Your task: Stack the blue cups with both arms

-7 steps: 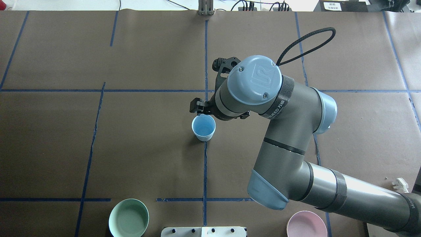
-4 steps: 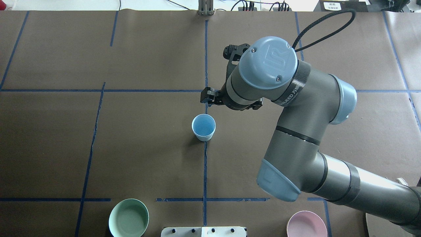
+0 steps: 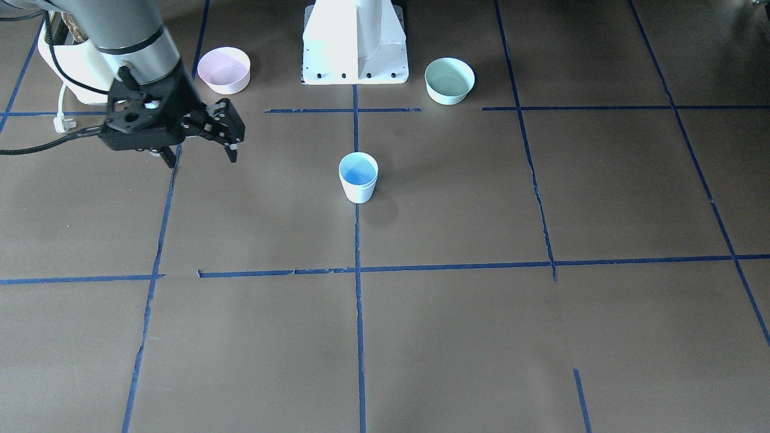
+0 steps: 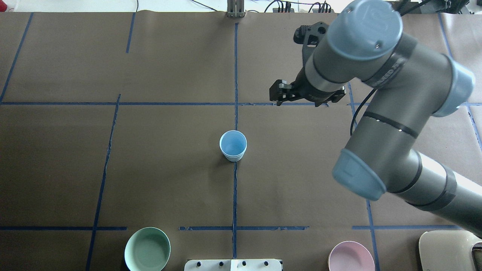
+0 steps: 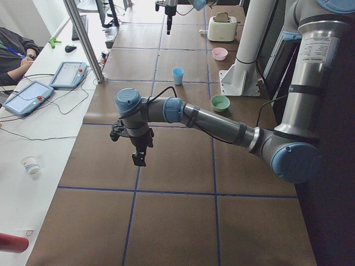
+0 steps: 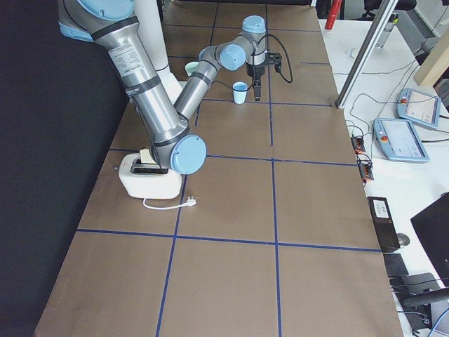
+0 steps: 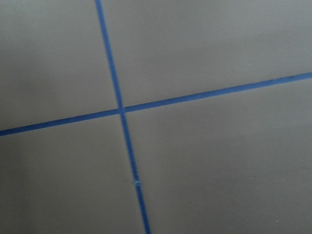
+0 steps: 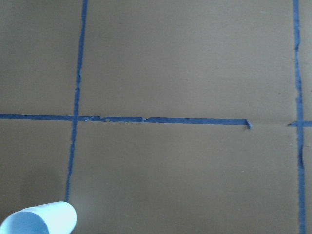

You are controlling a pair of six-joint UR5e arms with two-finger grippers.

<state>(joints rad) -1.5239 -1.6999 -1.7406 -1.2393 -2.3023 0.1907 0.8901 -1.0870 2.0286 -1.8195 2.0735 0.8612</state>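
One pale-blue cup [image 4: 233, 145] stands upright at the table's middle, on the centre tape line. It also shows in the front view [image 3: 358, 176], in the left view [image 5: 177, 75] and at the right wrist view's lower left corner [image 8: 39, 219]. I cannot tell whether a second cup sits nested inside it. My right gripper [image 3: 201, 155] is open and empty. It hangs above the table, well clear of the cup, on the right arm [image 4: 376, 64]. My left gripper [image 5: 138, 154] shows only in the left view, far off to the robot's left. It is open and empty.
A mint-green bowl [image 4: 147, 249] and a pink bowl [image 4: 351, 256] sit near the white pedestal [image 3: 355, 42]. A white toaster [image 6: 147, 179] stands by the right arm's base. Blue tape lines cross the brown table cover. The left wrist view shows only tape and table.
My right gripper has pulled away from the cup, rising and moving toward the far right side. The cup has stayed where it stood.
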